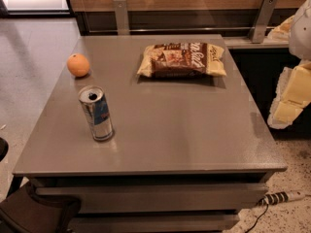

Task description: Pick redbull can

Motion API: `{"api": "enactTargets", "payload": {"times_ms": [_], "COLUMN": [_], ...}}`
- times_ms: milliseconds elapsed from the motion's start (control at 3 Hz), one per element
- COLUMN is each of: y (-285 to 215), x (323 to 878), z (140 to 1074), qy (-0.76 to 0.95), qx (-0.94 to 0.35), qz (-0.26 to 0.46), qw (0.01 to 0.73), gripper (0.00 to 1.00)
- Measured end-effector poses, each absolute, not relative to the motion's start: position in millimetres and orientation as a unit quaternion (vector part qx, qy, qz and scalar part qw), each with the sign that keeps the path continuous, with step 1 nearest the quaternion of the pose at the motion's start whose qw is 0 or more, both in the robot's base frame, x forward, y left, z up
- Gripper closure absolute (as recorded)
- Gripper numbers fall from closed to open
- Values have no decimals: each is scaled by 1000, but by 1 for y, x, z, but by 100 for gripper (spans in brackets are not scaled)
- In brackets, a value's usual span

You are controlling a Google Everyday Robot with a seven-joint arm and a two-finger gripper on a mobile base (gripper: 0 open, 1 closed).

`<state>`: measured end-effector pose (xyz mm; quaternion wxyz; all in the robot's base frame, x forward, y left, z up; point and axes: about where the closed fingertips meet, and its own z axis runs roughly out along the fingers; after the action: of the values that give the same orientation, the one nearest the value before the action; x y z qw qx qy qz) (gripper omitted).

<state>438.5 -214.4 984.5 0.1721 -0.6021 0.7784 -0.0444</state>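
Note:
The redbull can (96, 113) stands upright on the left part of the grey table (194, 140), silver and blue with a silver top and a dark mouth hole. My gripper (290, 101) shows as white and cream parts at the right edge of the camera view, beyond the table's right side and far from the can. Nothing is in contact with the can.
A round orange (78, 64) lies behind the can near the table's left edge. A yellow-and-brown snack bag (182, 59) lies flat at the back middle. A power strip (284, 196) lies on the floor at the lower right. A dark seat (29, 212) is at the lower left.

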Motion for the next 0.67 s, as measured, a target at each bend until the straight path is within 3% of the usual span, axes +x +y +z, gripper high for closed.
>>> {"api": "enactTargets", "payload": {"times_ms": [667], "y": [-206], "x": [444], "z": [981], "qy": [773], "qx": [-602], "qz": [-23], "qw": [198], "gripper": [0]}}
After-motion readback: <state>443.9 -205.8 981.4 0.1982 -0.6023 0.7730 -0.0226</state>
